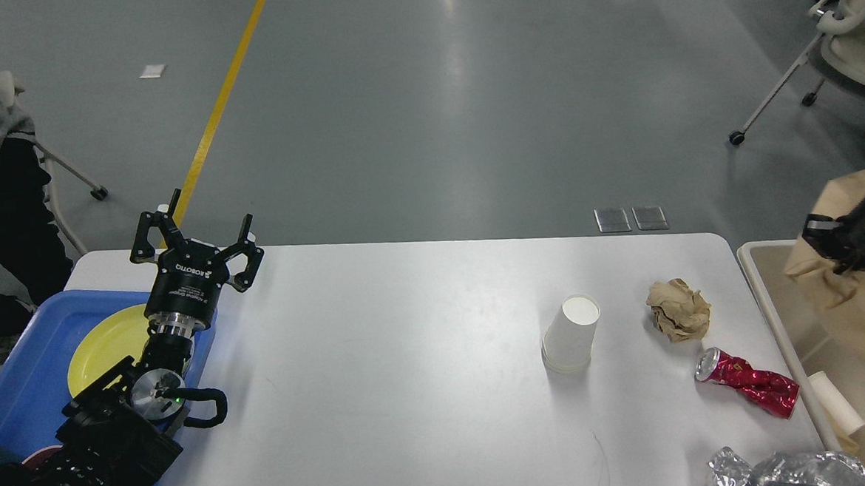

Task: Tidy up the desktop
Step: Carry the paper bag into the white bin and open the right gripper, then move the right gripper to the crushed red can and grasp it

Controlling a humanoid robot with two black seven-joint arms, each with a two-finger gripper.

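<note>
- Left gripper (pixel 195 233): fingers spread wide apart, nothing between them, raised over the far-left corner of the desktop at about 10 o'clock from the table's middle.
- Left arm: comes in from the lower-left edge, crossing above the blue tray (pixel 29 383).
- Blue tray: sits at the desktop's left end, at 9 o'clock; a yellow plate (pixel 101 345) lies inside it, partly hidden by the arm.
- Right gripper (pixel 858 239): at the right edge, over the beige bin (pixel 765 299); its fingers cannot be told apart, so whether it is parted or closed cannot be told. Brown paper (pixel 862 309) hangs at and below it.
- Desktop (pixel 409 363): white, rounded corners, filling the centre and lower frame.
- White paper cup (pixel 572 333): upside down on the desktop, at 3 o'clock from centre.
- Crumpled brown paper ball (pixel 679 308): just right of the cup, apart from it.
- Crushed red can (pixel 749 383): lying on its side, at 5 o'clock from the paper ball.
- Crumpled foil (pixel 781 473): at the near-right corner, cut off by the frame.
</note>
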